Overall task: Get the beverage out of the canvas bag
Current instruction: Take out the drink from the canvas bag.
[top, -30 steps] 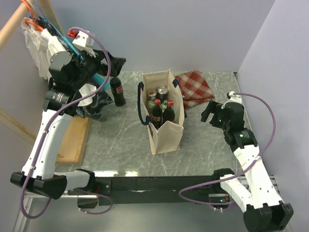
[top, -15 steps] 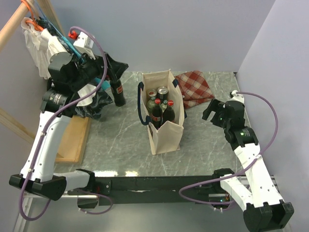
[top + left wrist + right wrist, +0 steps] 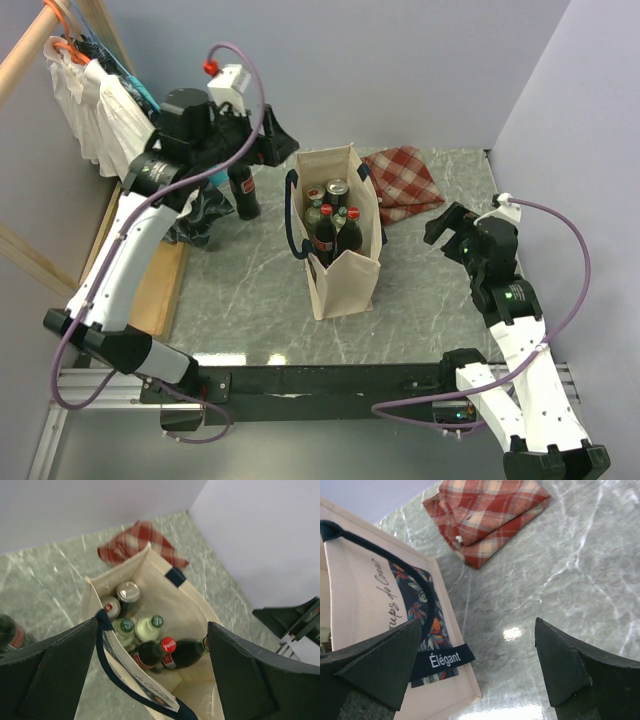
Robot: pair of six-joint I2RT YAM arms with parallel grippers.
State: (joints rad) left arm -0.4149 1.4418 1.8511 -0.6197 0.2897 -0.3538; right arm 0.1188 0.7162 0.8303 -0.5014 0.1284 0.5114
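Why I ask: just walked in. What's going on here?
Drinks are being taken out of the canvas bag. The left claw hovers open by the bag's top, facing the bottles and cans inside. One dark bottle stands on the table left of the bag. The right claw sits open on the bag's other side.

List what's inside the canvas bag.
The canvas bag shows two cans, two green-capped bottles and red-capped dark bottles. Their lower parts and the bag's bottom are covered.

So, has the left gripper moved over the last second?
Yes. In the top view the left gripper has swung right, from behind the lone standing bottle toward the far left corner of the canvas bag; bottle and bag stayed put.
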